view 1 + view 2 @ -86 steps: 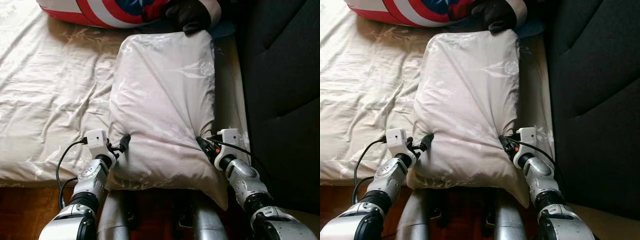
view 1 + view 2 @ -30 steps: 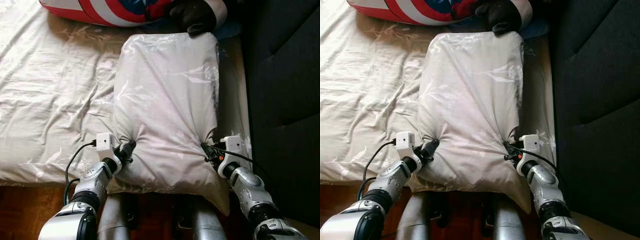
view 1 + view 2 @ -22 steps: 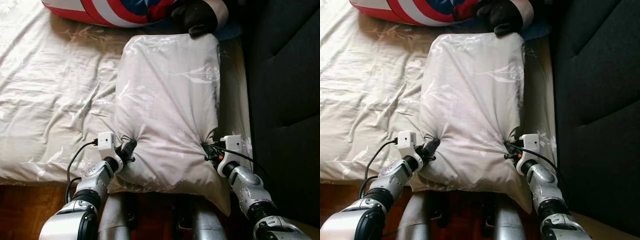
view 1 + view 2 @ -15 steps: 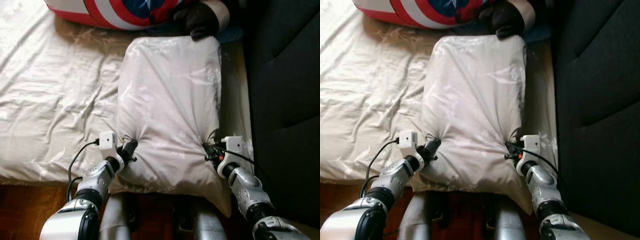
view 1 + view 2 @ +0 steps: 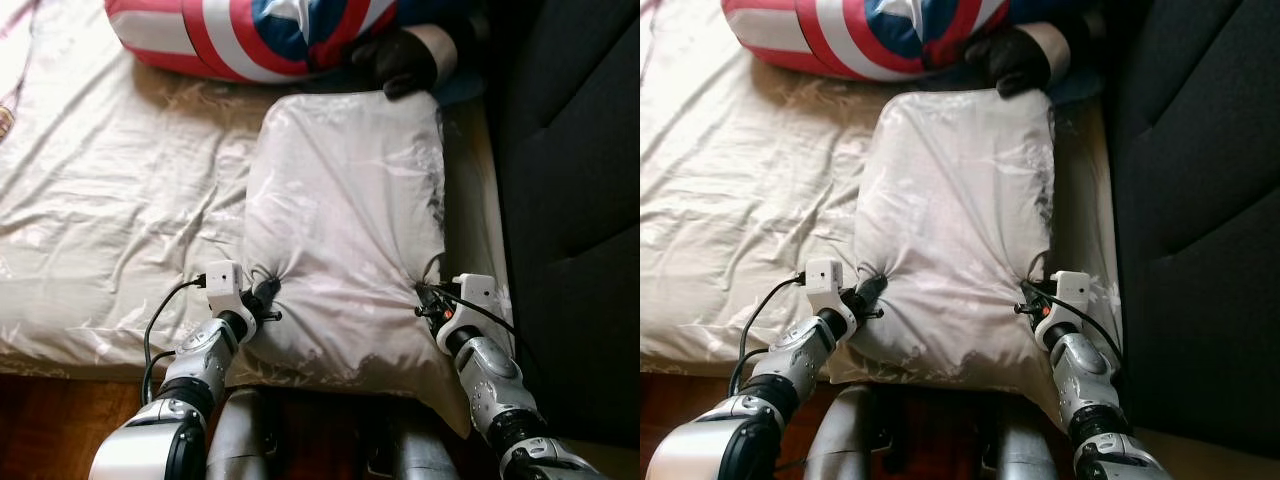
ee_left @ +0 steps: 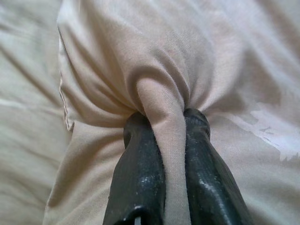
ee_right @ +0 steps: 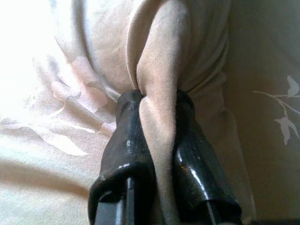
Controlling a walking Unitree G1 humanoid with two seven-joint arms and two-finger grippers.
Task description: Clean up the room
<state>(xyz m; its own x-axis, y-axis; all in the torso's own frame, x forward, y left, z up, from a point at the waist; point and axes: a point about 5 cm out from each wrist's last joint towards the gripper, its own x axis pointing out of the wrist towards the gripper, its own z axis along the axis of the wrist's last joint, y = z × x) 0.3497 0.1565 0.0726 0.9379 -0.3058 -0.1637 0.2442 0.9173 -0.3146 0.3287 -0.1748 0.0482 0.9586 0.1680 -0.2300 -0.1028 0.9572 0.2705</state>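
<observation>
A pale beige pillow [image 5: 345,215] with a faint floral print lies lengthwise on the bed, its near end hanging over the bed's edge. My left gripper [image 5: 264,294] is shut on a pinched fold of the pillow's left side; the fold [image 6: 161,117] runs between the two black fingers [image 6: 140,164]. On the pillow's right side my right gripper [image 5: 424,298] is shut on another fold [image 7: 157,93]. The fabric puckers around both grips.
The bed [image 5: 110,210] carries a crumpled cream sheet. A red, white and blue cushion [image 5: 260,35] and a dark soft item [image 5: 400,60] lie just beyond the pillow. A dark upholstered headboard [image 5: 570,180] stands along the right. Brown wood floor [image 5: 50,430] shows below the bed edge.
The view has shifted, so more of the striped cushion shows. Both grippers keep their hold, and the pillow has been lifted a little.
</observation>
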